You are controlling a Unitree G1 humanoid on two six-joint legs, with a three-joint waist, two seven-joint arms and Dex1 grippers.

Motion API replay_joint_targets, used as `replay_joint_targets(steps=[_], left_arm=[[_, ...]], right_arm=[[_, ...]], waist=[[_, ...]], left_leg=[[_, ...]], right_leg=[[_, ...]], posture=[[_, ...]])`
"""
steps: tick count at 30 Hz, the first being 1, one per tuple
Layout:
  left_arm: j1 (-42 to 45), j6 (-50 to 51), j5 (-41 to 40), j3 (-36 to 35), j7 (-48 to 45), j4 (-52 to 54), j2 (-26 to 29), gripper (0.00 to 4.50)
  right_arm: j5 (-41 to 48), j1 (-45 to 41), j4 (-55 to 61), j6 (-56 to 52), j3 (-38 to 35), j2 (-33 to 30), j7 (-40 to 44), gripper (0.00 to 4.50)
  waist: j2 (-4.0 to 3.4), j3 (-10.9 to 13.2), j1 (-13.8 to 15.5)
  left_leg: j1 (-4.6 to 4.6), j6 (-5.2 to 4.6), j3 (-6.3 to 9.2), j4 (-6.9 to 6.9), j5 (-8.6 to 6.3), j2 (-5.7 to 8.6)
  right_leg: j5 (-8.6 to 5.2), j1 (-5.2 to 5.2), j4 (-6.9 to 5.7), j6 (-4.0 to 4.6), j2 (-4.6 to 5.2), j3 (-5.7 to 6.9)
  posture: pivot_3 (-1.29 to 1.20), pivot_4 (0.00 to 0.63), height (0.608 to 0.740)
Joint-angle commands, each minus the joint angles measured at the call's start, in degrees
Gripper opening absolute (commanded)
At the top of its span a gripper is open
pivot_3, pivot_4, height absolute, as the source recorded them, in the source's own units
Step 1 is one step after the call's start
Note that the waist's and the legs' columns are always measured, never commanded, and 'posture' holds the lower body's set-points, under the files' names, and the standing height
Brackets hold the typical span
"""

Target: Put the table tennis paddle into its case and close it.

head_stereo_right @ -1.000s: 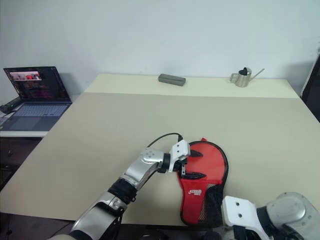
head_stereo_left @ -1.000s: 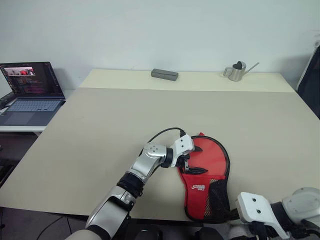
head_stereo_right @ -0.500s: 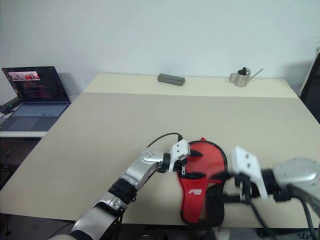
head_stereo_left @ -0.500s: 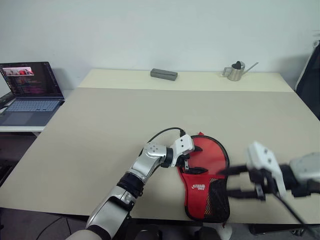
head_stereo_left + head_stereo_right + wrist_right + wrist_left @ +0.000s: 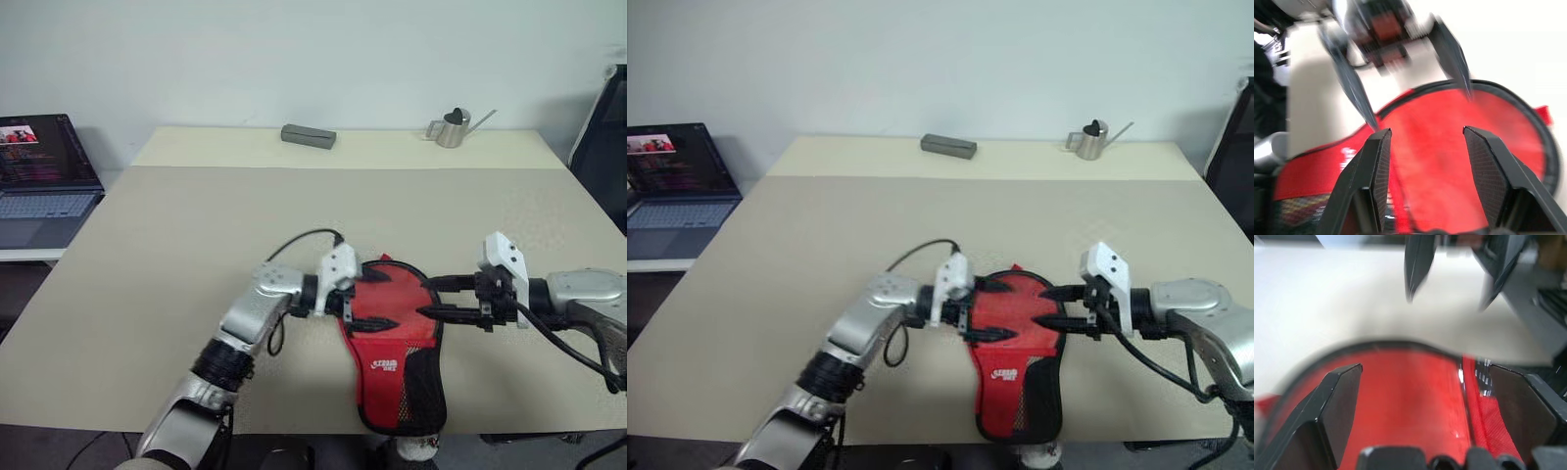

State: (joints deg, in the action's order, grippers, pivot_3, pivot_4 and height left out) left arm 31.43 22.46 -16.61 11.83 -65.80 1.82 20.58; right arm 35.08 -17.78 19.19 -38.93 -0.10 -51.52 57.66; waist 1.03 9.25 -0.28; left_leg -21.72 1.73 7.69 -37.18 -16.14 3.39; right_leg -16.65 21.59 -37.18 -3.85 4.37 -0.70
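The red case (image 5: 387,305) lies near the table's front edge, round end away from me. Its narrow end with the white logo and black mesh (image 5: 421,387) reaches over the edge. The table tennis paddle is hidden; I cannot tell whether it lies inside. My left gripper (image 5: 997,310) hovers open over the case's left side, its fingers pointing right. Facing it, my right gripper (image 5: 1046,307) is open over the right side, the case's edge between its fingers. In the wrist views the red fabric (image 5: 1410,391) (image 5: 1440,161) lies between each pair of fingers.
On the beige table (image 5: 196,225), a grey box (image 5: 308,136) and a small metal watering can (image 5: 451,129) sit along the far edge. An open laptop (image 5: 39,181) stands on a side surface at the left. A dark chair back (image 5: 607,137) is at the right.
My right arm has come up from the bottom right and swung in over the case's right side. My left gripper has lifted a little. The camera has shifted.
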Motion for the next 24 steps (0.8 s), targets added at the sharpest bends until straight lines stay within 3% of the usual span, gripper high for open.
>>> replay_joint_targets(steps=[1, 6, 12, 20, 24], left_arm=[[-3.3, 6.1, -6.2, -7.9, 2.7, 7.2, 4.0, 4.50], [-11.0, 7.6, -7.7, -17.2, 10.2, 10.9, 8.2, 4.50], [-16.1, 7.3, -7.9, -22.8, 18.0, 16.8, 9.4, 4.50], [-17.1, 3.5, -4.7, -22.2, 23.6, 17.5, 10.9, 4.50], [-18.2, 2.2, -3.6, -21.4, 25.7, 16.9, 10.7, 4.50]], right_arm=[[-2.4, -2.3, -4.2, 4.2, -0.1, 1.6, 0.9, 2.51], [-4.2, -7.9, -16.8, 8.8, -0.6, 4.9, 4.4, 2.51], [-5.8, -16.9, -28.9, 10.8, 0.1, 7.6, 8.9, 2.51], [-14.9, -29.5, -52.9, 24.6, 0.5, 11.5, 9.3, 2.51], [-16.9, -31.9, -57.1, 26.9, 0.4, 12.7, 10.3, 2.51]], waist=[[-0.06, 0.0, -0.2], [-0.09, 0.1, -0.2], [-0.11, 0.1, 0.1], [-0.11, 0.1, -0.1], [-0.12, 0.1, -0.2]], left_leg=[[0.01, 0.00, -0.01, 0.01, 0.00, -0.01], [0.00, 0.00, -0.05, -0.01, 0.00, 0.01], [-0.03, 0.05, -0.04, -0.01, 0.03, -0.01], [-0.05, 0.07, -0.15, 0.05, 0.04, -0.05], [-0.16, 0.08, -0.20, 0.07, 0.04, -0.04]], right_leg=[[0.00, 0.02, -0.01, 0.00, -0.01, -0.02], [0.02, 0.06, -0.04, 0.02, -0.02, -0.10], [0.06, 0.13, -0.05, 0.09, -0.02, -0.09], [0.08, 0.24, -0.04, 0.11, -0.03, -0.16], [0.08, 0.38, -0.04, 0.12, -0.02, -0.21]], posture=[[0.00, 0.150, 0.740], [0.00, 0.150, 0.740], [0.00, 0.150, 0.740], [0.00, 0.150, 0.740], [0.00, 0.150, 0.740]])
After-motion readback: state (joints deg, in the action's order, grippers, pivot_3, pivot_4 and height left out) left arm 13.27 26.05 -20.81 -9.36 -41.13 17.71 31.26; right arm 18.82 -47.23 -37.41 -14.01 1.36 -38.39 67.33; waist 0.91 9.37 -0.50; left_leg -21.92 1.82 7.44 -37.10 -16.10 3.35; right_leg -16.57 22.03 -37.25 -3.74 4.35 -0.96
